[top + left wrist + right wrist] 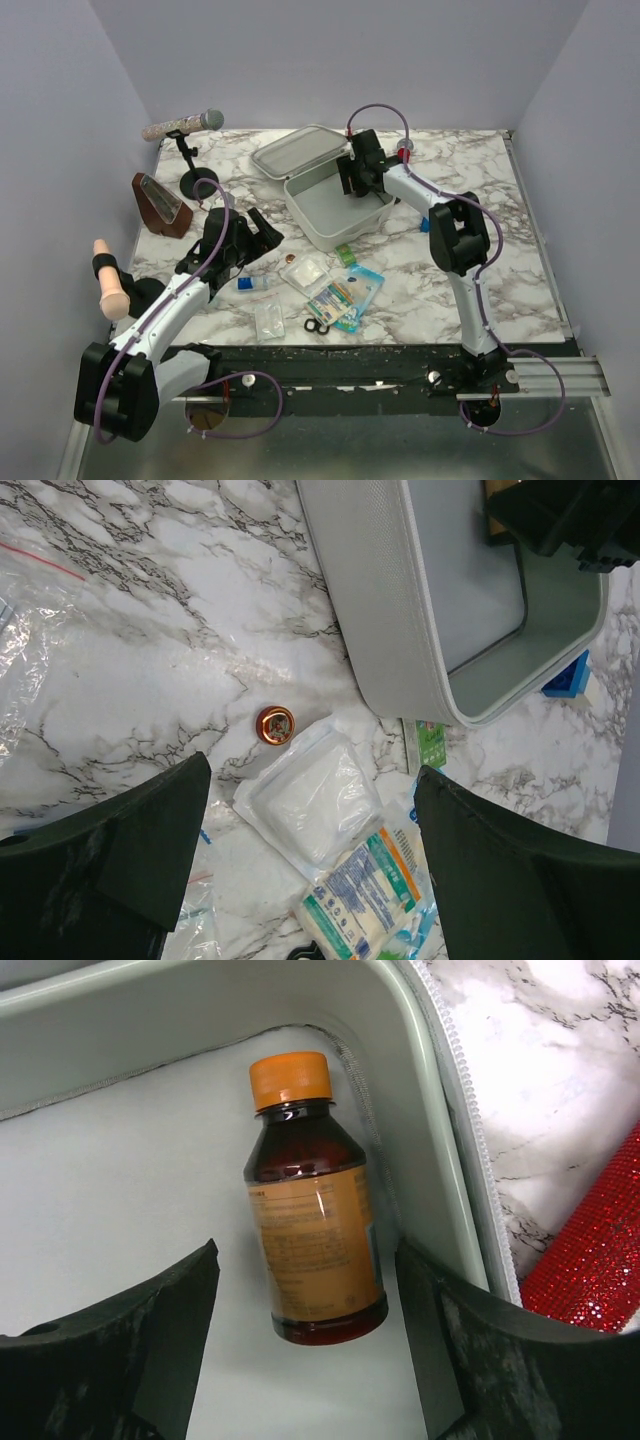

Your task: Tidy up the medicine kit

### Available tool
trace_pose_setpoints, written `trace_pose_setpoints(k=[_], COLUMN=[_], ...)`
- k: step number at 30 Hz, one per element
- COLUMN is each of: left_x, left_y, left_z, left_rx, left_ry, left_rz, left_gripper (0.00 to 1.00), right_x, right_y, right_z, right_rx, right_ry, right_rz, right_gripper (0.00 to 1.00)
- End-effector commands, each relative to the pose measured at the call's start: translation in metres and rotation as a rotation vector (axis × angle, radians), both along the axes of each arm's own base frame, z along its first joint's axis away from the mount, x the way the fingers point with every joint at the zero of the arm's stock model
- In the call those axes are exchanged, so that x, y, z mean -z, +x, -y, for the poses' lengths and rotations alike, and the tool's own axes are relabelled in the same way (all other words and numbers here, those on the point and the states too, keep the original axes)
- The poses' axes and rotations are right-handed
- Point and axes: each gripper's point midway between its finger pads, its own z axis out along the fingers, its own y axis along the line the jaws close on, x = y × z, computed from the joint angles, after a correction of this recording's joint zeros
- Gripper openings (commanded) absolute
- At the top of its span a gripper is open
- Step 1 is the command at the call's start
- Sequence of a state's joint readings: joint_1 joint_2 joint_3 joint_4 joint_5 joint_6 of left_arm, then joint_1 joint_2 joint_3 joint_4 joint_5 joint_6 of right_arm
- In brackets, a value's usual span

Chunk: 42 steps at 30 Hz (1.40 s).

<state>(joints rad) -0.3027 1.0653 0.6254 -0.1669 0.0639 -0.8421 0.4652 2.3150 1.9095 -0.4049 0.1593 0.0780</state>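
My right pincer point(305, 1252) hangs inside the open medicine kit point(325, 232), which sits toward the back of the tabletop point(500, 210). Its jaws are spread, and the brown bottle point(312, 1230) lies flat between them against the kit's side wall. To leave the bottle well placed, I'd rise straight up so neither finger drags it. My left pincer point(312, 780) is spread wide too, gripping nothing, above the white gauze packet point(310, 815). I'd lower squarely onto that next, clear of the little orange cap point(275, 724).

Left pincer point(312, 770) spread, right pincer point(306, 1252) spread
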Motion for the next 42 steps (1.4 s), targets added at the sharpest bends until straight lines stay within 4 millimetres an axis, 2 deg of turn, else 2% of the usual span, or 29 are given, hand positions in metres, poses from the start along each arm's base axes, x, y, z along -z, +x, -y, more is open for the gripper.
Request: trace_pose_setpoints(k=[1,4,7,9,12,13,16,20,22,25,29,31,35,42], left_x=[-0.004,-0.008,-0.013,-0.015,-0.018,-0.019,-0.024,-0.025,-0.024,-0.024,-0.022,-0.019,-0.012,-0.012], left_y=[-0.001,-0.002,-0.002,-0.003,-0.003,-0.004,-0.005,-0.005,-0.006,-0.007,-0.01,-0.01,-0.011,-0.014], left_z=[0.003,0.002,0.001,0.001,0.002,0.002,0.004,0.008,0.009,0.01,0.007,0.007,0.009,0.006], left_rx=[0.021,0.019,0.017,0.018,0.022,0.023,0.027,0.035,0.04,0.043,0.034,0.026,0.028,0.015], left_ry=[-0.008,-0.006,-0.003,-0.006,-0.012,-0.016,-0.037,-0.06,-0.065,-0.071,-0.06,-0.062,-0.068,-0.059], left_rz=[0.013,0.024,0.041,0.047,0.058,0.06,0.078,0.085,0.079,0.075,0.072,0.066,0.041,0.037], left_gripper=[0.94,0.94,0.94,0.94,0.94,0.94,0.94,0.94,0.94,0.93,0.93,0.93,0.93,0.93], right_x=[-0.031,-0.066,-0.105,-0.129,-0.151,-0.151,-0.13,-0.074,-0.052,-0.032,-0.029,-0.028,-0.02,-0.004], right_y=[0.001,-0.005,-0.019,-0.032,-0.057,-0.067,-0.098,-0.142,-0.159,-0.175,-0.19,-0.2,-0.224,-0.244], right_z=[0.012,0.012,0.014,0.017,0.037,0.048,0.084,0.133,0.151,0.161,0.145,0.122,0.076,0.019], right_rx=[0.037,0.042,0.038,0.037,0.098,0.138,0.255,0.423,0.496,0.52,0.417,0.312,0.164,0.023], right_ry=[0.012,0.058,0.115,0.15,0.165,0.16,0.122,0.068,0.093,0.138,0.239,0.315,0.308,0.296], right_rz=[0.053,0.098,0.15,0.177,0.205,0.205,0.175,0.067,0.018,-0.01,0.004,-0.005,-0.029,-0.061], right_gripper=[0.8,0.82,0.84,0.9,0.91,0.91,0.91,0.95,0.98,0.98,0.96,0.94,0.94,0.92])
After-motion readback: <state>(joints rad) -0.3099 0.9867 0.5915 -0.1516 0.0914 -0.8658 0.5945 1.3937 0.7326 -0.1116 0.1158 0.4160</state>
